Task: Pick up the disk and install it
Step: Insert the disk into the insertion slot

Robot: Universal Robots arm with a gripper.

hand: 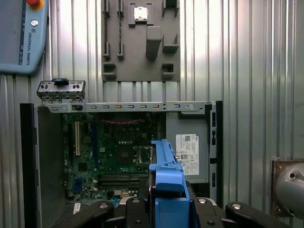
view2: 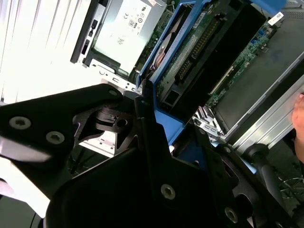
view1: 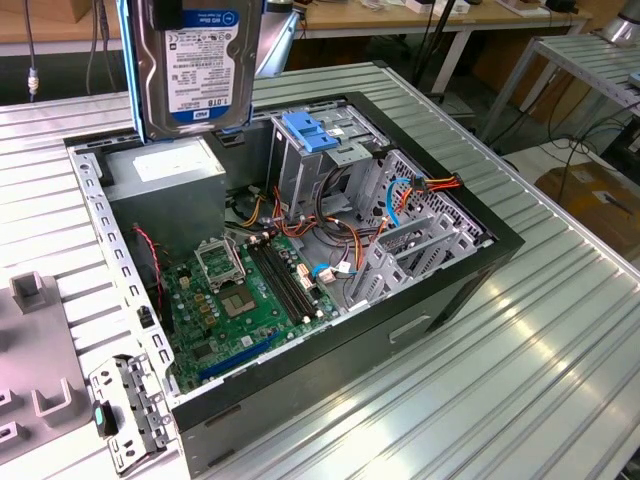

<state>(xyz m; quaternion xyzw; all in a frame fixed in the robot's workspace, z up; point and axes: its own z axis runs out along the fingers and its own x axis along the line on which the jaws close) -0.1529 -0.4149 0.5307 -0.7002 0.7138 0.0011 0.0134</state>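
While the dark, flat rectangular disk point(view1: 195, 65) in bright blue plastic rails hangs in the air, pickup looks done and installing remains.

At the exterior view's upper left it stands upright above the open black metal computer case point(view1: 330, 365), apart from the grey metal drive cage point(view1: 295, 180). In the second wrist view the black gripper point(view2: 173, 118) is clamped on its blue rails. In the first wrist view it sits over the green motherboard point(hand: 109, 152).

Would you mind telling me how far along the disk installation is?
Pickup looks done: the end effector grips the disk, held above the open computer case. Left: the disk is not yet seated in the metal drive cage.
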